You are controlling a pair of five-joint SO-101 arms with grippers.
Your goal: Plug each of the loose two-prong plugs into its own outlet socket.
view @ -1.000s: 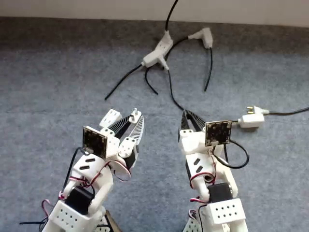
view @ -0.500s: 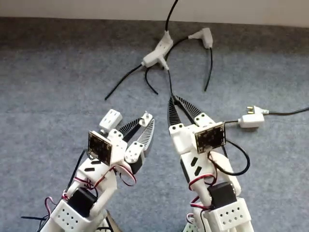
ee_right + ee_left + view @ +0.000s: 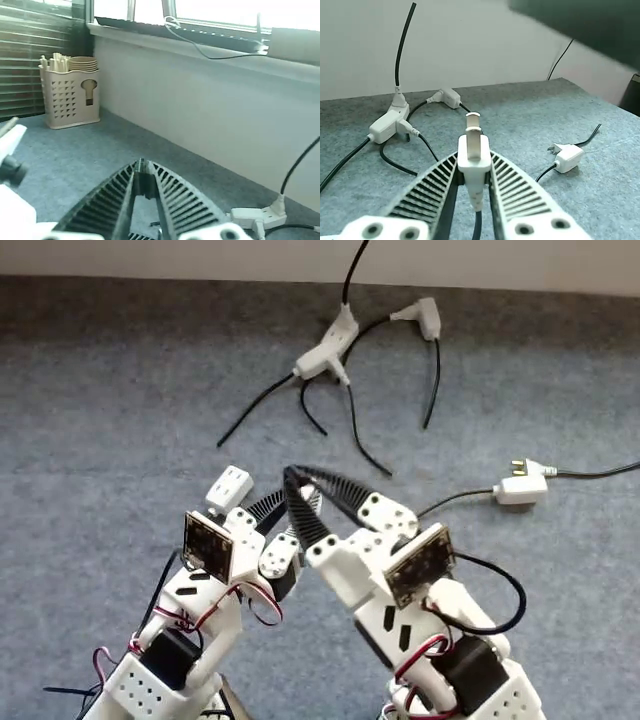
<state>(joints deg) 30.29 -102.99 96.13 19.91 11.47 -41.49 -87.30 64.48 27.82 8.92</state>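
A grey carpet (image 3: 120,390) is spread under both arms and closed off at the far side by a pale wall (image 3: 495,40). A slotted basket (image 3: 70,90) is seen against the wall in the right wrist view.

The left gripper (image 3: 474,159) is clamped on a white two-prong plug (image 3: 473,146). The plug is held in line with the fingers, prongs pointing away from the arm and cord trailing back between them. The right gripper (image 3: 142,166) is set across just in front of the left jaws. Its own jaws are brought together at the tips, and nothing is held in them.

Well beyond both sets of jaws, the socket block (image 3: 325,352) is laid on the carpet. A small plug (image 3: 341,371) appears to be seated in its side, so that insertion is judged done, though this cannot be told for certain. To the right of the block, a plug (image 3: 422,316) is laid apart from it, seated in its own outlet socket. Well off to the right of the right jaws, a third plug (image 3: 520,487) is laid loose with its prongs bare.

Two plugs are therefore judged yet to be seated, the held one being nearest to that step.
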